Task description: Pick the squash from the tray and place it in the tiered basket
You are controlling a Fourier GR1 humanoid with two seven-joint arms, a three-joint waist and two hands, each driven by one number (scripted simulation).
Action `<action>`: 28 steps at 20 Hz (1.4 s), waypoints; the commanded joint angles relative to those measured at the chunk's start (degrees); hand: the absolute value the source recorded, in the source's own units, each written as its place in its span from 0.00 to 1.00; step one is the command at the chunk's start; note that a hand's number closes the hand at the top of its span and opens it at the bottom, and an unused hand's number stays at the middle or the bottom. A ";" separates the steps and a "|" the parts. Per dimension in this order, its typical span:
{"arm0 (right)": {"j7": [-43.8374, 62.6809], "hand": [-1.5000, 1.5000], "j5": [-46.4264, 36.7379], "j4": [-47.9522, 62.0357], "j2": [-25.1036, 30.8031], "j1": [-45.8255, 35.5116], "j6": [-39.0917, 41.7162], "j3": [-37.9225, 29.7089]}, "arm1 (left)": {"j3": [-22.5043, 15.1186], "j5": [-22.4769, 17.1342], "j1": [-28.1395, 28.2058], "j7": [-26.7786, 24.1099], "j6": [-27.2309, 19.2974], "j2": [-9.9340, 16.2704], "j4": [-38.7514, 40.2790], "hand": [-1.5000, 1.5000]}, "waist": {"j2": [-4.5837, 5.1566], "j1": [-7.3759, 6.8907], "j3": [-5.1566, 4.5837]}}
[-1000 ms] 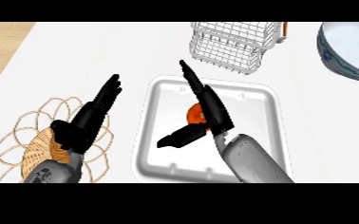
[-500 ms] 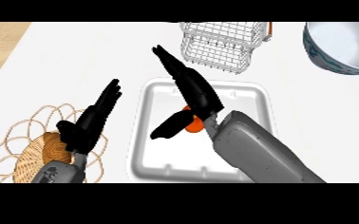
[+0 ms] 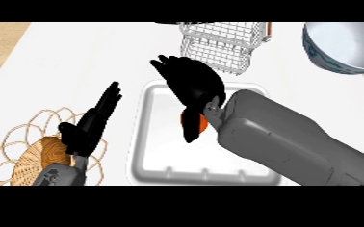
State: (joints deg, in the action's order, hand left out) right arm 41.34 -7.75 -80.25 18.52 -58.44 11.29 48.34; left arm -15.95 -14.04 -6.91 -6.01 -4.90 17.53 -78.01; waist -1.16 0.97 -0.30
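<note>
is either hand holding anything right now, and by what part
The right hand is over the orange squash in the white tray; whether it holds it, and by which part, cannot be told. The left hand holds nothing.

The tray (image 3: 153, 139) lies mid-counter, the tiered basket (image 3: 220, 45) behind it, a bowl (image 3: 334, 48) far right, a wicker trivet (image 3: 32, 144) left.

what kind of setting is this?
Likely a kitchen counter: a white countertop with a wire tiered basket, a white tray, a woven trivet and a big bowl at the right edge.
</note>
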 commanded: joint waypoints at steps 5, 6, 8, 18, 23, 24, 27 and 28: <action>25.91 0.00 7.28 -9.82 -5.65 -5.13 14.04 -1.52 | 1.97 0.27 -0.60 -2.89 2.85 0.78 3.21 0.50 | 0.78 -0.55 0.21; 24.97 0.00 8.04 -12.72 -1.14 -3.36 16.30 -2.85 | -0.46 1.65 0.76 -2.05 0.03 -2.54 0.88 0.50 | 0.74 -0.42 0.27; 26.37 0.00 4.17 -14.31 -3.56 1.29 11.74 0.60 | 1.02 1.00 -1.48 0.63 0.99 -1.23 0.12 0.50 | 0.83 -0.44 0.29; 25.69 0.00 -6.39 -6.59 -3.17 4.55 10.52 3.82 | 0.16 3.73 0.80 -4.17 0.81 -3.86 3.60 0.50 | 1.08 -0.69 0.26; 23.75 0.00 -8.63 -4.18 -6.10 7.65 11.09 1.23 | 2.53 3.63 -1.01 -5.49 2.83 -3.42 5.95 0.50 | 1.15 -0.85 0.27; 22.87 0.00 -11.55 -3.05 -8.58 10.42 8.45 3.55 | 2.53 3.26 -2.10 -0.70 2.31 -3.03 2.31 0.50 | 1.11 -1.05 0.30; 18.57 0.00 -15.40 -4.35 -6.65 14.45 7.64 2.55 | 5.36 1.48 -1.30 -2.80 6.24 -1.11 4.73 0.50 | 1.11 -0.89 0.30; 19.30 0.00 -16.40 -5.08 -6.45 15.11 9.59 2.97 | 5.18 1.76 -2.70 0.16 5.14 -1.93 3.43 0.50 | 1.08 -0.87 0.30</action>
State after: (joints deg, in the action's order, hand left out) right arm 58.13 -20.16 -83.70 11.46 -47.60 19.69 51.05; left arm -12.44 -11.64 -8.97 -7.35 -1.11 15.14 -74.56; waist -0.06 0.02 -0.02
